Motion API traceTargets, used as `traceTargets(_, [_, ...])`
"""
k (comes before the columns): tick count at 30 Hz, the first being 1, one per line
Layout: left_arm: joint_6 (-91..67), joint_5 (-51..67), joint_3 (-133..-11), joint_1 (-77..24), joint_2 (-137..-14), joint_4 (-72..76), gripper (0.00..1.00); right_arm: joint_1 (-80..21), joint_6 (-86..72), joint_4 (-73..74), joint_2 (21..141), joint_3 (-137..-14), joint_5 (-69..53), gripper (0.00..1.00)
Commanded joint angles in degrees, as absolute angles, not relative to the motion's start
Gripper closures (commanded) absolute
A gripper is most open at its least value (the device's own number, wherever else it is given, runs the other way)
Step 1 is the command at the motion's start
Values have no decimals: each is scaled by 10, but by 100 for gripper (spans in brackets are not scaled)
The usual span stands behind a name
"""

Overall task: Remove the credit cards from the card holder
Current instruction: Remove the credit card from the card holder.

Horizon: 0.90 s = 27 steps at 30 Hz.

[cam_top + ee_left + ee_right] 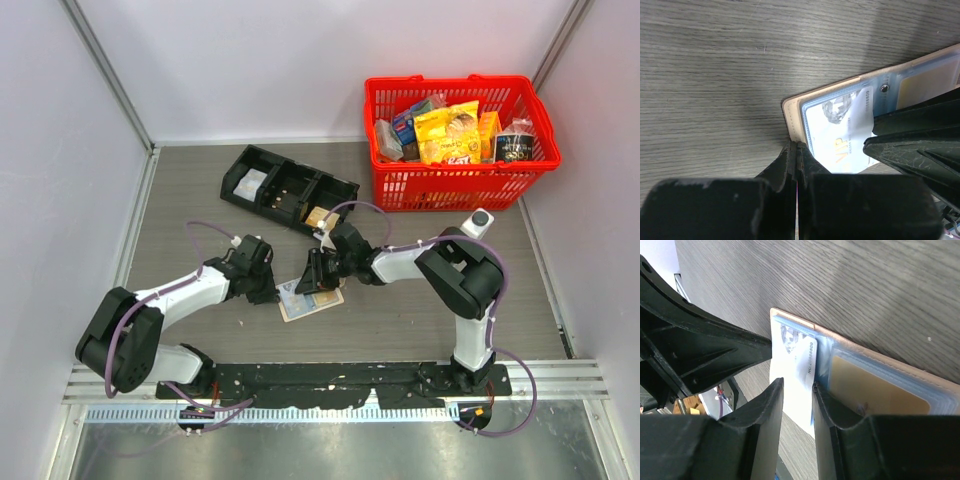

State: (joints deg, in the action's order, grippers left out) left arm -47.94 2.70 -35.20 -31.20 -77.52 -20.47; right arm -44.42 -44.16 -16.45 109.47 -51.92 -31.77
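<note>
The tan card holder (pixel 322 306) lies open on the table between my grippers. Its tan border (pixel 791 107) and light blue pockets show in the left wrist view. A pale white-blue credit card (pixel 840 135) marked VIP sticks partly out of the left pocket. A yellowish card (pixel 875 390) sits in the other pocket. My left gripper (pixel 796 146) is shut, its tips against the holder's near left edge. My right gripper (pixel 797 385) has its jaws a little apart, tips down over the pale card (pixel 792 360), whose face shows between them.
A black three-compartment tray (pixel 290 187) with flat packets lies behind the grippers. A red basket (pixel 450 82) of snack packs stands at the back right. White walls close the left, back and right sides.
</note>
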Motion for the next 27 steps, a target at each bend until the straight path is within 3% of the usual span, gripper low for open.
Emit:
traceTargets(1, [-485,18,-330,-312,-800,-179,100,-457,-429,-159,1115,-530,-319,65])
traceTargets(14, [-483,10,-330,-313,-820,-171,100,-460,-539,-446,1110,-486,-454,77])
traceTargets(23, [-485,10,-336,-313,-823,-169,100,-471,-535,-474,1098,-488,-466,77])
traceTargets(27, [-486,11,-336,-313,-817,-170,100,-475,-473,-367,1093,-511,-429,76])
